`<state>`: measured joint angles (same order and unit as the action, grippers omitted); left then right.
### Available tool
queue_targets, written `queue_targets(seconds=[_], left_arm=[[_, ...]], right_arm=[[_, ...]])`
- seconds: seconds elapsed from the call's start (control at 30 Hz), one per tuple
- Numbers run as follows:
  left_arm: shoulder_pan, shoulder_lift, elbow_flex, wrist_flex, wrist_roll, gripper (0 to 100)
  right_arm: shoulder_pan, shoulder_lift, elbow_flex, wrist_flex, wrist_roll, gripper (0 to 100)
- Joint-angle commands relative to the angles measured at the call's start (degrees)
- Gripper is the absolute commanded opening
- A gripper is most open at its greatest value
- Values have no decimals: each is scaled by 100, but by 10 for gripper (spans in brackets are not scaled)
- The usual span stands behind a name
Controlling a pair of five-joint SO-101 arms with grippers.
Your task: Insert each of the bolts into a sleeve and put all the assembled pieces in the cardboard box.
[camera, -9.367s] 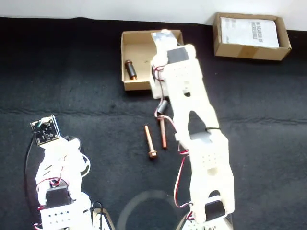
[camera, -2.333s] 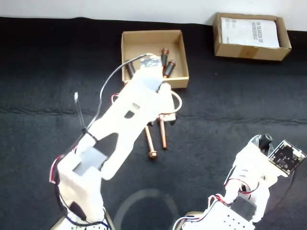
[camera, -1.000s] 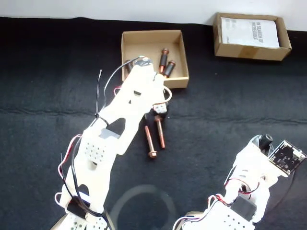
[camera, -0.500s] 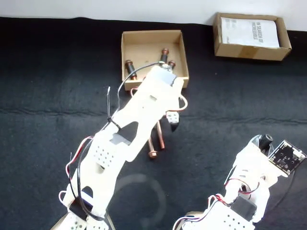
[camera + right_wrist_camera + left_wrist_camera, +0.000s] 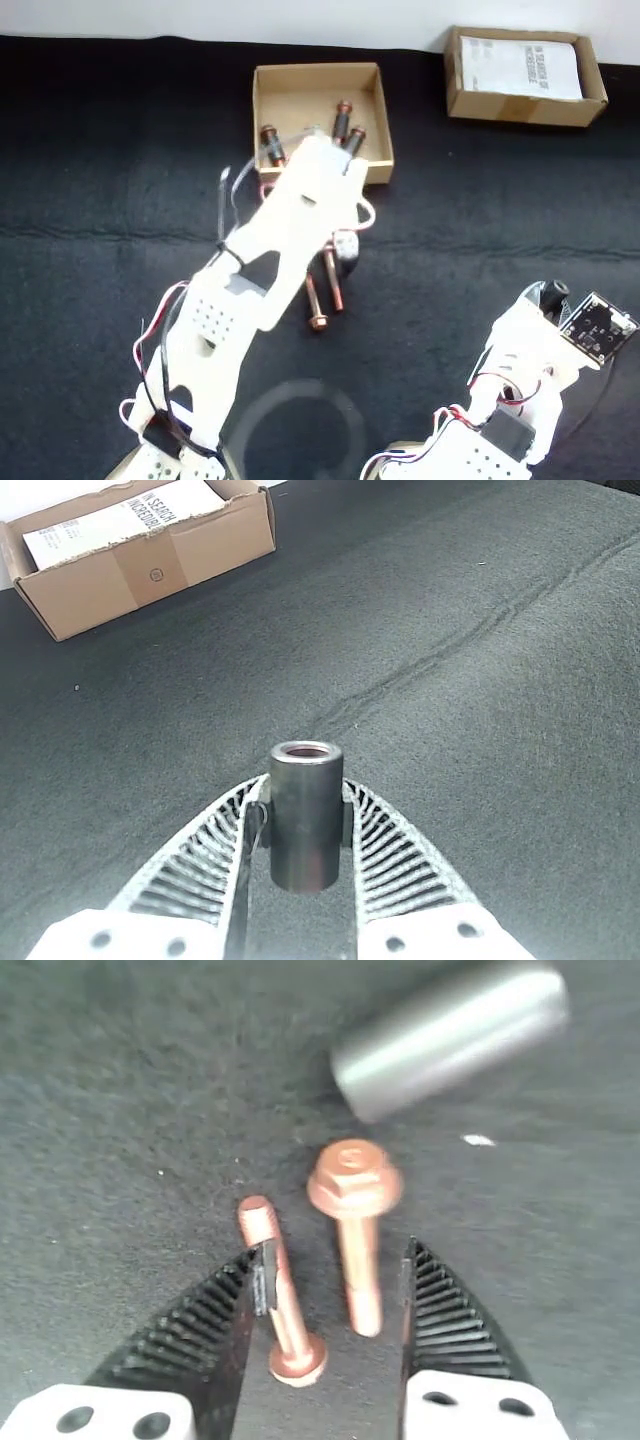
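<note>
A dark grey metal sleeve point(image 5: 305, 825) is clamped bore-up in the right gripper point(image 5: 305, 788) for insertion; a copper-coloured hex-head bolt point(image 5: 358, 1260) is bracketed by the wide-spread left gripper point(image 5: 338, 1253).

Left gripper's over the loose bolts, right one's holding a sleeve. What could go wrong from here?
1. The open left gripper has both copper-coloured hex-head metal bolts within its span; closing could pinch two at once or skew one.
2. The loose grey metal cylindrical sleeve lies right beside a bolt head and might get nudged and roll.
</note>
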<state>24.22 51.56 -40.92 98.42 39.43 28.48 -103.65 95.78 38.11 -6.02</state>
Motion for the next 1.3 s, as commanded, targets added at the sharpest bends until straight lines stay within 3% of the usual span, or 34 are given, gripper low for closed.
queue_targets(seconds=[0.0, 0.1, 0.4, 0.57, 0.93, 1.1, 1.27], left_arm=[[-57, 426, 110, -79, 35, 116], [-40, 681, -84, -35, 44, 3], [-40, 673, -848, -35, 9, 8], [-136, 655, -1974, 264, 0, 8], [-171, -1578, -2519, 264, -88, 8], [-171, -2527, -2510, 273, -1222, 8], [-171, -3407, -2510, 281, -1829, 8]], right_arm=[[66, -75, 558, -145, -9, 6], [66, -75, 558, -145, 0, 6], [48, -75, 558, -145, 0, 6], [-119, -75, 602, -989, 0, 6], [-2009, -75, 629, -1499, -26, 6], [-3055, -75, 629, -1499, -35, 6], [-4031, -75, 629, -1481, -9, 6]])
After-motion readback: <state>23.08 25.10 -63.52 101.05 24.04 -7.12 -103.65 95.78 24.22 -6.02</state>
